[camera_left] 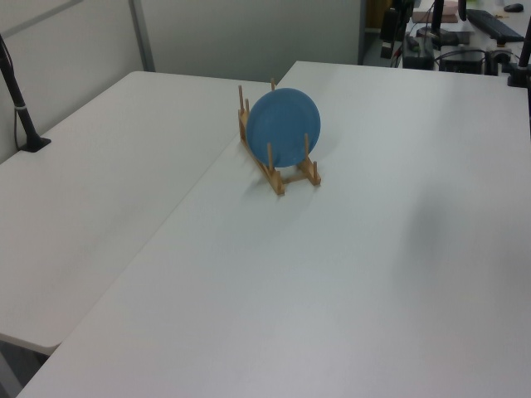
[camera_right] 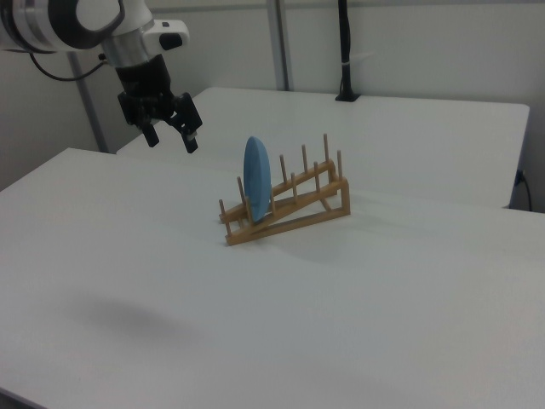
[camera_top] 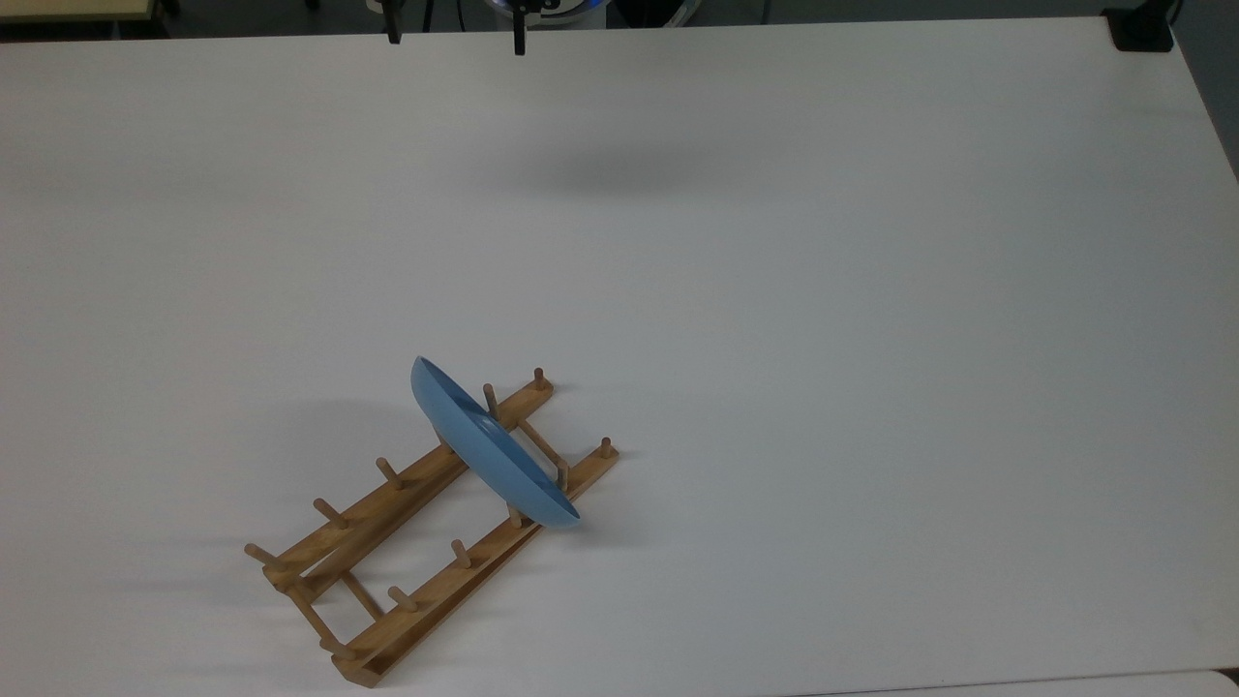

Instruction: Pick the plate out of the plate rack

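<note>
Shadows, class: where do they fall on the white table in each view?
Top view: a soft grey patch lies on the white table, well clear of the light-brown wooden plate rack. Right view: a faint blot sits far below the black two-finger gripper. Left view: dim shade beside the round light-blue plate.

A large white table (camera_top: 774,290) with a smooth, matte top carries a light-brown wooden plate rack (camera_top: 426,532), which sits directly on it near the top view's lower left. The plate rack runs diagonally in the top view, its two long rails sloping up from the table at one end, upright pegs rising from each. In the right view the plate rack (camera_right: 289,204) stands near the table's (camera_right: 341,324) middle. A second white table (camera_left: 91,191) adjoins it on the left view's left
</note>
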Robot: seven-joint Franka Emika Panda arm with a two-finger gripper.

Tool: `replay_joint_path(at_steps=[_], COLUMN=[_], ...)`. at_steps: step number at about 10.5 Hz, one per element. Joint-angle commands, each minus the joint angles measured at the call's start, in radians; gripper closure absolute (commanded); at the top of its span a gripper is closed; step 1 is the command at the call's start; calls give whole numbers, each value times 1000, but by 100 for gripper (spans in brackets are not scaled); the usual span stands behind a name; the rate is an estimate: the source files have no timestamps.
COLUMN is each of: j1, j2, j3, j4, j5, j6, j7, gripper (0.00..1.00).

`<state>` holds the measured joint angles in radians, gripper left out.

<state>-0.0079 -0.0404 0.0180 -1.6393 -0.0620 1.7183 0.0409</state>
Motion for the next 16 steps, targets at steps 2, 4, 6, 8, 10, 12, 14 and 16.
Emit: replay_joint_path(at_steps=[2, 4, 6, 8, 10, 12, 14, 16], j1=[20, 19, 17, 17, 17, 16, 3, -7], j2=[-29, -29, -29, -29, -32, -30, -30, -30], j3=[-20, -20, -20, -20, -20, -20, -20, -20], j4=[-19, -19, -19, -19, -19, -19, -19, -19], j5=[25, 54, 56, 56, 56, 56, 56, 54], j6=[-28, -26, -25, -26, -26, -25, -28, -48], j7=[-15, -10, -16, -24, -27, -30, -172, -280], gripper=[0, 0, 0, 0, 0, 0, 0, 0])
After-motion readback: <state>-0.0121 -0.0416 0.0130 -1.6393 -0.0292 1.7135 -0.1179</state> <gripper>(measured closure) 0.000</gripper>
